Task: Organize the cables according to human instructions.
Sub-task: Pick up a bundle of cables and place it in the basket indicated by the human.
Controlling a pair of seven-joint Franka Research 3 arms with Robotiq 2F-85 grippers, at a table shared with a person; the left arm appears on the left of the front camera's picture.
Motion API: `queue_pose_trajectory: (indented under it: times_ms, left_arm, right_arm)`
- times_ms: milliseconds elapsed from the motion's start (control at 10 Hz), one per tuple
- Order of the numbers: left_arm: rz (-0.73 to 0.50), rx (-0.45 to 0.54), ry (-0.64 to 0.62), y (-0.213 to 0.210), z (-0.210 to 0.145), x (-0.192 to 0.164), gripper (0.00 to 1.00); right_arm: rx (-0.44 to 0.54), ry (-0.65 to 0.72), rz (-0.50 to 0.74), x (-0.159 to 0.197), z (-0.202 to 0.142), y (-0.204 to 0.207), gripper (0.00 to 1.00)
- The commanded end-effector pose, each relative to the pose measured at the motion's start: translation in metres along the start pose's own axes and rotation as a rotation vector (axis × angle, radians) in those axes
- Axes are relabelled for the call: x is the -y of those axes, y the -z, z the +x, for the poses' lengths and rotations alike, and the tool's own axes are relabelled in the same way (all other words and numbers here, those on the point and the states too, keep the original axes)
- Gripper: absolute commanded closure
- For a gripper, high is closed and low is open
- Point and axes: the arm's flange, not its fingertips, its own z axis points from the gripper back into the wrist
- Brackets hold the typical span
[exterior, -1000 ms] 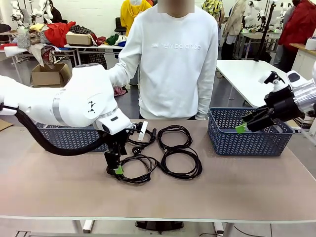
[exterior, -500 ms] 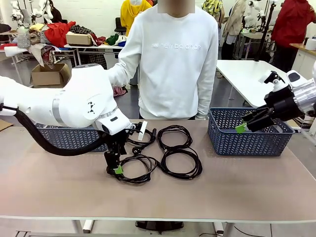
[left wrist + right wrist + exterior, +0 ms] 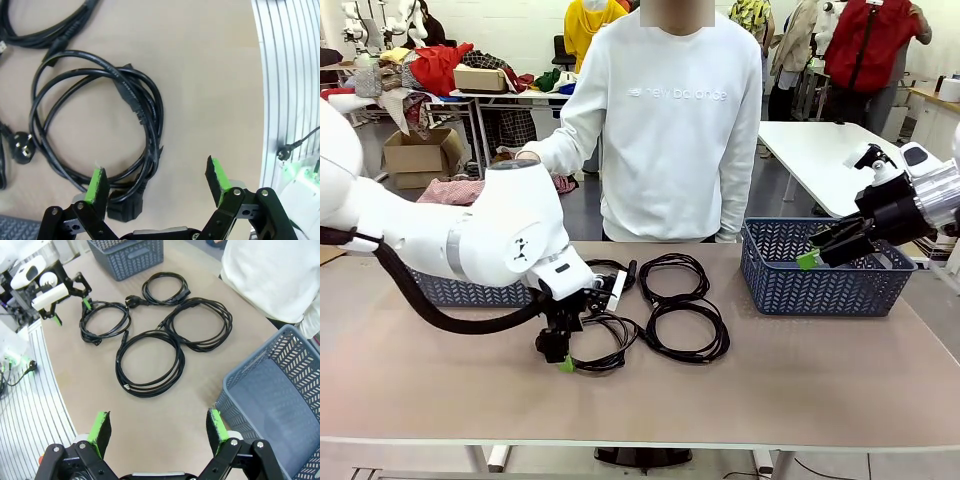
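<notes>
Four coiled black cables lie mid-table: near-left cable (image 3: 605,345), far-left cable (image 3: 610,272), far-right cable (image 3: 672,272), near-right cable (image 3: 688,330). My left gripper (image 3: 560,358) hangs open, tilted, just over the left rim of the near-left cable. In the left wrist view that cable (image 3: 156,107) loops ahead of the open left gripper (image 3: 155,170), and its chunky plug (image 3: 122,207) lies between the fingers near one pad. My right gripper (image 3: 812,255) hovers open above the right basket. From the right gripper (image 3: 157,420) all four coils show, such as the nearest cable (image 3: 150,362).
A blue basket (image 3: 820,290) stands at the right of the table, another basket (image 3: 460,290) at the left behind my left arm. A person in a white sweatshirt (image 3: 675,120) stands at the far edge. The table's front edge (image 3: 257,100) is well away from the left gripper.
My left arm has swung and rolled its wrist, and the gripper now sits tilted and slightly lower at the near-left cable. The right arm has not moved.
</notes>
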Motion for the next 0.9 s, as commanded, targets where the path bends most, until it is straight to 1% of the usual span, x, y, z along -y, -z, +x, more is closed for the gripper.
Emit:
queue_pose_trajectory:
  times_ms: [0,800]
  left_arm:
    - [0.000,-0.025,0.052,0.009,-0.003,0.002,0.00]
    - [-0.028,-0.048,0.097,0.034,0.003,0.006,0.00]
  right_arm:
    - [0.026,-0.022,0.010,0.004,0.000,0.002,0.00]
    - [0.026,-0.022,0.010,0.004,0.000,0.002,0.00]
